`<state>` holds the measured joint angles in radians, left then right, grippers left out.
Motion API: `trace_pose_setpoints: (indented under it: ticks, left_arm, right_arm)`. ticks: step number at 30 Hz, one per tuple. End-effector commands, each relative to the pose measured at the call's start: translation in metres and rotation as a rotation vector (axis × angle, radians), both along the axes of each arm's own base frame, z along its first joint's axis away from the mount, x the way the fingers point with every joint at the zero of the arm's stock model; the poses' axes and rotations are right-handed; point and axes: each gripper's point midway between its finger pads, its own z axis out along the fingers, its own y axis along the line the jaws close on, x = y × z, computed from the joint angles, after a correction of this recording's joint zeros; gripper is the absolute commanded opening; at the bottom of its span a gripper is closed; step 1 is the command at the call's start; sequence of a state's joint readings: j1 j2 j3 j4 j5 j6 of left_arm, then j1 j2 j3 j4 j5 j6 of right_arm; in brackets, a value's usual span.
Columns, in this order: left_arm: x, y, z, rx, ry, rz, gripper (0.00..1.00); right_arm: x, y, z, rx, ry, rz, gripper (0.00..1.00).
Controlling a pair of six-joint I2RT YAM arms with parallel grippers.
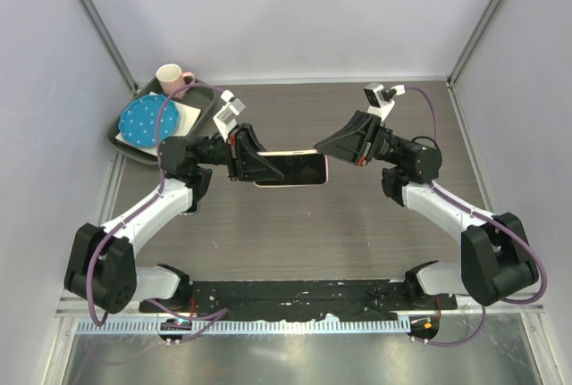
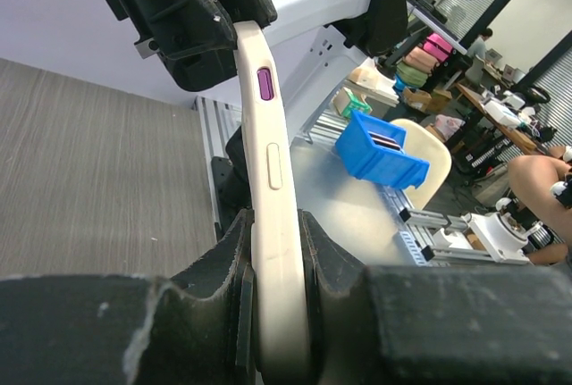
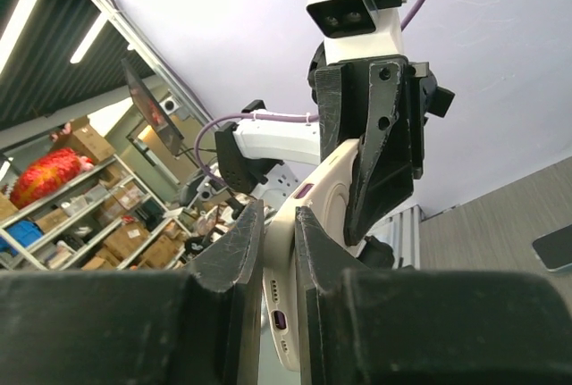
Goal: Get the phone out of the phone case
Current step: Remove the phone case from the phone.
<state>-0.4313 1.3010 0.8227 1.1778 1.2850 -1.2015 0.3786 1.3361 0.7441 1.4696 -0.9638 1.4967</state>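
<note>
The phone, dark screen up, sits in its cream phone case and hangs tilted toward the front above the middle of the table. My left gripper is shut on the left end. In the left wrist view the case's side edge with a purple button runs up from between the left gripper. My right gripper is shut on the right end. Its wrist view shows the case's corner pinched in the right gripper, a charging port below.
At the back left corner a dark tray carries a blue dotted plate, with a pink mug beside it. The wooden tabletop lies under the phone. Grey walls close in the sides and back.
</note>
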Motion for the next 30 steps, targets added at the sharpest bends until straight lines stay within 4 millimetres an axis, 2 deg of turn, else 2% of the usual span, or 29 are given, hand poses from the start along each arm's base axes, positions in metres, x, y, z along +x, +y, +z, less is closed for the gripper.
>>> trace_pose_setpoints:
  ticks: [1,3,11,14,15,21,26,30]
  left_arm:
    - [-0.068,0.005,0.06,-0.174,-0.404,-0.136,0.0]
    - [-0.069,0.005,0.061,-0.174,-0.409,-0.142,0.0]
    - [-0.072,0.005,0.063,-0.177,-0.418,-0.15,0.0]
    - [-0.072,0.005,0.063,-0.183,-0.412,-0.144,0.0]
    - [-0.071,0.004,0.063,-0.184,-0.404,-0.142,0.0]
    - [-0.055,0.002,0.064,-0.191,-0.341,-0.087,0.0]
    - [-0.038,0.005,0.062,-0.198,-0.295,-0.016,0.0]
    - [-0.026,0.006,0.061,-0.211,-0.259,0.038,0.0]
  right_arm:
    - [-0.002,0.018,-0.016,-0.015,0.024,0.066,0.01]
    - [-0.006,0.022,-0.017,-0.02,0.024,0.091,0.01]
    - [-0.003,0.031,-0.025,-0.034,0.002,0.089,0.01]
    - [0.002,0.034,-0.032,-0.075,-0.008,0.051,0.01]
    - [0.013,0.038,-0.047,-0.133,-0.007,0.01,0.01]
    - [0.018,0.039,-0.068,-0.265,-0.101,-0.054,0.01]
    - [0.01,0.036,-0.06,-0.276,-0.167,-0.038,0.01]
    - [0.003,0.035,-0.06,-0.297,-0.212,-0.011,0.12]
